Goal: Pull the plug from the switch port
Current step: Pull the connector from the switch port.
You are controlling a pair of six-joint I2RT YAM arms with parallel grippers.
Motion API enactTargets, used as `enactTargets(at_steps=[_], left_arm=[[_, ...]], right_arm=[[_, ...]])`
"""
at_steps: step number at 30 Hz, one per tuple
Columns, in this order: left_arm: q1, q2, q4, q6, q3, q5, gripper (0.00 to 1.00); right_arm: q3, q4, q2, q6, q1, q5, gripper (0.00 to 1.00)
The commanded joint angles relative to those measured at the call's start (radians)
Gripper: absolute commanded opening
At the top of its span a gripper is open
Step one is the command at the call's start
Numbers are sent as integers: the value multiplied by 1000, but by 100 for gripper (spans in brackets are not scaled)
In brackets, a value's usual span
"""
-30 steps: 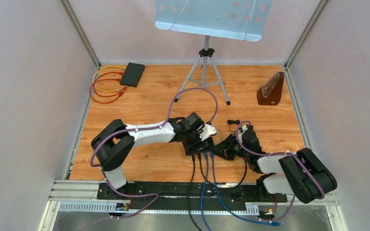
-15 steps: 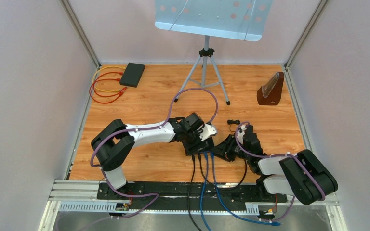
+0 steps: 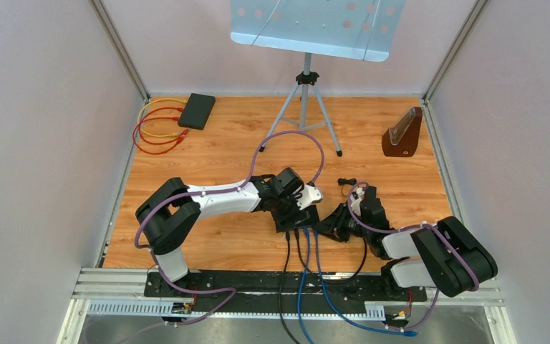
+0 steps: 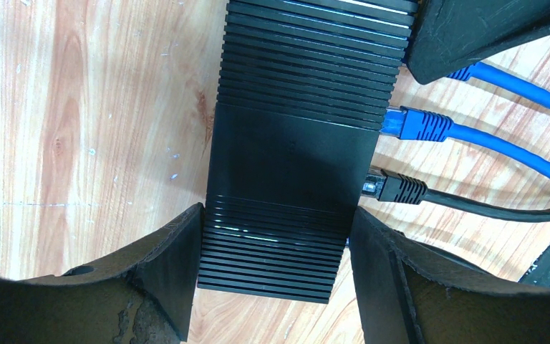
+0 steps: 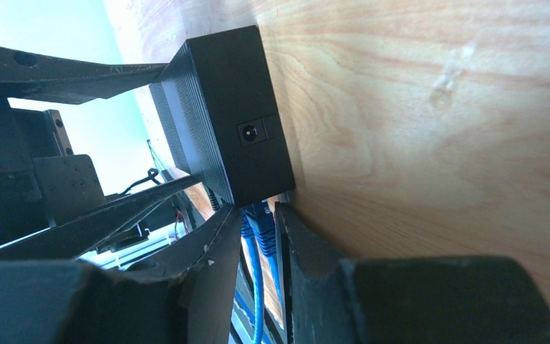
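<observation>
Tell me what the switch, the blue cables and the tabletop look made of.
Switch: likely moulded plastic, matte black, ribbed with fine grooves. Blue cables: probably rubbery plastic jackets, smooth, with ridged boots. Tabletop: wood or wood-look laminate, grain and scuffs visible.

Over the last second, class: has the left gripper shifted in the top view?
No. The left gripper stays clamped on the switch, in the same spot below the tripod foot.
</observation>
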State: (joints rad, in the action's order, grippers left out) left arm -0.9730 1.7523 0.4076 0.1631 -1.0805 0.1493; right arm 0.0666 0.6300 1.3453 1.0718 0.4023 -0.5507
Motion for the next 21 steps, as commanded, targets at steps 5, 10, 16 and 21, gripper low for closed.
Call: enactTargets(at_steps=[5,10,16,21], left_arm=[[-13,35,35,-3,13,45,62],[-13,34,31,-4,19,46,61],[-13,35,18,-7,20,18,61],[-13,46,26,-4,2,12,61]], right_arm=[[22,19,10,54,1,82,27],[30,9,30,41,1,69,11],[57,-10,41,-69,2,-73,0],[110,-163,71,-173,2,-249,0]])
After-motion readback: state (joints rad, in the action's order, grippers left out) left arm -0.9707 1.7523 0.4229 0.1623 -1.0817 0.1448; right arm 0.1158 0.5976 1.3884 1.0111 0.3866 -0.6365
